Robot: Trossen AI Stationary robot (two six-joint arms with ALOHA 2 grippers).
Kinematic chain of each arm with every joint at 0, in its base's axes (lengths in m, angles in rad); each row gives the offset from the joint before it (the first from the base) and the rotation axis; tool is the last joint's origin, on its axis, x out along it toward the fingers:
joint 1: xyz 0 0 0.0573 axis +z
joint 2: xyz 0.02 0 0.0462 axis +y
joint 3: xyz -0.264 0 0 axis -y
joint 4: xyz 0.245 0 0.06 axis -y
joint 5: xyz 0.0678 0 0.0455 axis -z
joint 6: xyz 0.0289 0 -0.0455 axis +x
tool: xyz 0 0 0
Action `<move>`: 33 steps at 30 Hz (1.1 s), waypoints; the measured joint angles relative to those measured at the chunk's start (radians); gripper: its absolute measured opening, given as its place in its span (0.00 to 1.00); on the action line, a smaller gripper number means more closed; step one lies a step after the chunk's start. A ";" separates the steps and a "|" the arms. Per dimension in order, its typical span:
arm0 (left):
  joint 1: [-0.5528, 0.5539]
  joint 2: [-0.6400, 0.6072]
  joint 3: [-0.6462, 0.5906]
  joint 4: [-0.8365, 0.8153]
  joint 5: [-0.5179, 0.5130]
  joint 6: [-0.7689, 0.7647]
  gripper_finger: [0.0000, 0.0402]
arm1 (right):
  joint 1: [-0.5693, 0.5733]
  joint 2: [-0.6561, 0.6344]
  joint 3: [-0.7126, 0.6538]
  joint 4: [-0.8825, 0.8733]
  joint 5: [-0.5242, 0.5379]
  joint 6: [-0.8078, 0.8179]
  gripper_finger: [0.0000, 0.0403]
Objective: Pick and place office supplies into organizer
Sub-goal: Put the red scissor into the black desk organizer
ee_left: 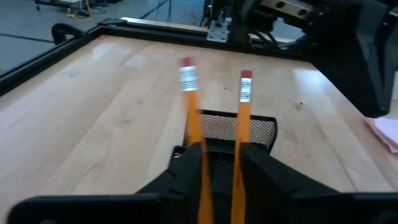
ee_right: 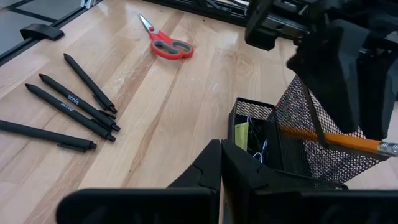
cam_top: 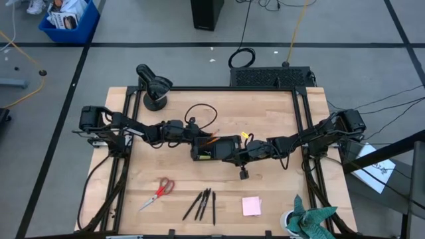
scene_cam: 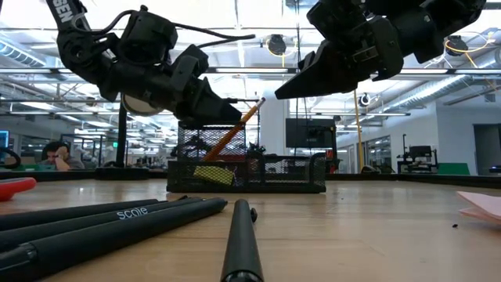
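The black mesh organizer (cam_top: 211, 150) (scene_cam: 246, 168) stands mid-table. Two orange pencils (ee_left: 193, 118) (ee_left: 243, 106) lean in its tall cup, eraser ends up; the low view shows them tilted (scene_cam: 239, 125). A small yellow piece (ee_right: 241, 133) lies in a low compartment. My left gripper (ee_left: 219, 152) (cam_top: 199, 141) is open, with both pencils between its fingers. My right gripper (ee_right: 221, 150) (cam_top: 229, 154) hovers shut and empty beside the organizer. Red-handled scissors (cam_top: 158, 192), several black pens (cam_top: 202, 204) and a pink sticky pad (cam_top: 252, 206) lie flat near the front edge. My left gripper comes slanting down from the table's left, its fingers lying across the pencils. Each pencil's shaft (ee_left: 200, 146) runs close beside the inner face of one finger (ee_left: 186, 174); whether they touch I cannot tell. The pencils' lower ends sit in the organizer's mesh cup (ee_left: 239, 127).
A round black device (cam_top: 154, 85) stands at the far left corner, and a black cable loop (cam_top: 202, 113) lies behind the organizer. A teal cloth (cam_top: 312, 222) sits at the near right corner. Bare wood lies between the organizer and the pens.
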 joint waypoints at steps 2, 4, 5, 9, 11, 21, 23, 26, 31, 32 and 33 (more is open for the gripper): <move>-0.007 -0.015 0.009 -0.024 0.000 0.010 0.35 | 0.000 0.000 0.000 -0.001 0.000 0.000 0.01; -0.019 -0.028 0.028 -0.065 -0.005 0.029 0.41 | 0.000 0.000 0.000 -0.002 0.000 0.000 0.01; -0.026 -0.042 0.041 -0.098 -0.023 0.034 0.43 | 0.000 0.000 0.000 -0.002 0.000 0.000 0.01; -0.063 -0.127 0.145 -0.335 -0.131 0.063 0.50 | 0.000 0.000 0.000 -0.004 0.000 0.000 0.01; -0.087 -0.158 0.210 -0.518 -0.191 0.094 0.51 | 0.000 0.000 0.001 -0.003 0.000 0.000 0.01; -0.346 -0.177 0.645 -1.629 -0.467 -0.337 0.40 | 0.000 0.000 0.001 -0.005 -0.002 0.003 0.01; -0.428 -0.151 0.672 -1.774 -0.439 -0.467 0.35 | 0.000 0.000 0.001 -0.005 -0.002 0.003 0.01; -0.542 -0.107 0.676 -1.814 -0.364 -0.655 0.28 | 0.000 0.000 0.001 -0.015 -0.002 0.003 0.01; -0.697 -0.031 0.668 -1.807 -0.343 -0.922 0.24 | 0.000 0.000 0.001 -0.025 -0.002 0.014 0.01; -0.721 -0.013 0.667 -1.808 -0.360 -0.959 0.24 | 0.000 0.000 0.001 -0.024 -0.002 0.018 0.01; -0.742 0.001 0.667 -1.812 -0.380 -0.992 0.25 | 0.000 0.000 0.001 -0.023 -0.003 0.021 0.01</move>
